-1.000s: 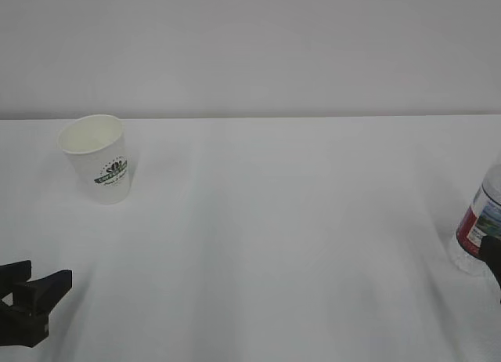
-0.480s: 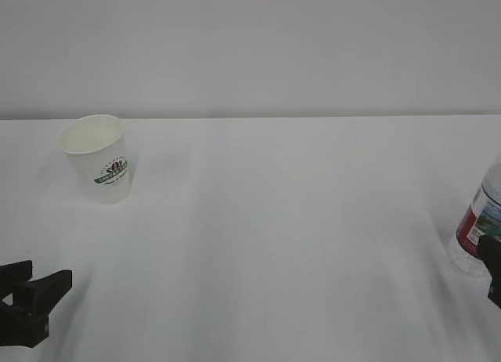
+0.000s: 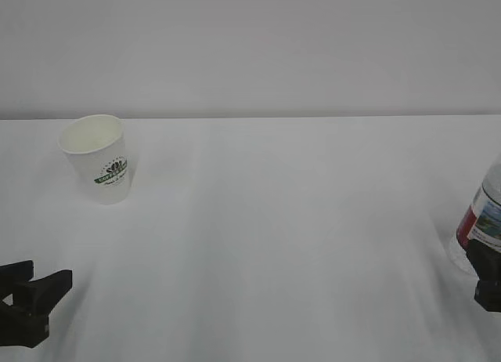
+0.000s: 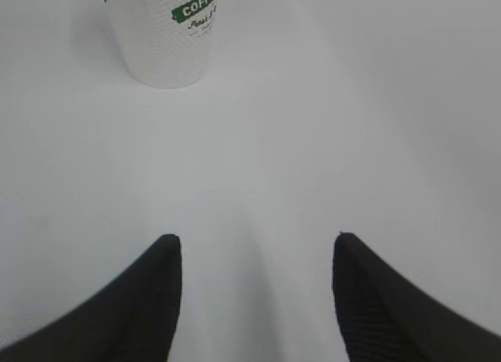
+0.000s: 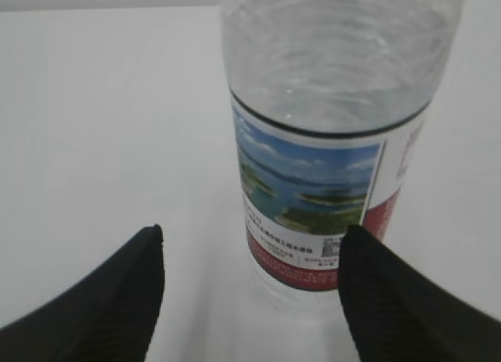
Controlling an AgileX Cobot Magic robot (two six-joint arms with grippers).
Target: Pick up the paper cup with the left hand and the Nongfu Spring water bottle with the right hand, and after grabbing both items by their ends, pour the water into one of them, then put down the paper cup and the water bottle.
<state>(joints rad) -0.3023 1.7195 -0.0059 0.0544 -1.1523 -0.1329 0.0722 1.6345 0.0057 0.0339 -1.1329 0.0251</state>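
Both open, holding nothing: left hand [image 4: 254, 299] short of paper cup [image 4: 164, 33] at 11 o'clock; right hand [image 5: 250, 291] seemingly just short of Nongfu Spring water bottle [image 5: 329, 142]. Could topple if clipped off-centre.

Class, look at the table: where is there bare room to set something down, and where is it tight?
The wide white tabletop lies bare between the small white paper cup at far left and the clear red-labelled plastic bottle at the right edge. It is tight only around the bottle, where the black right claw stands.
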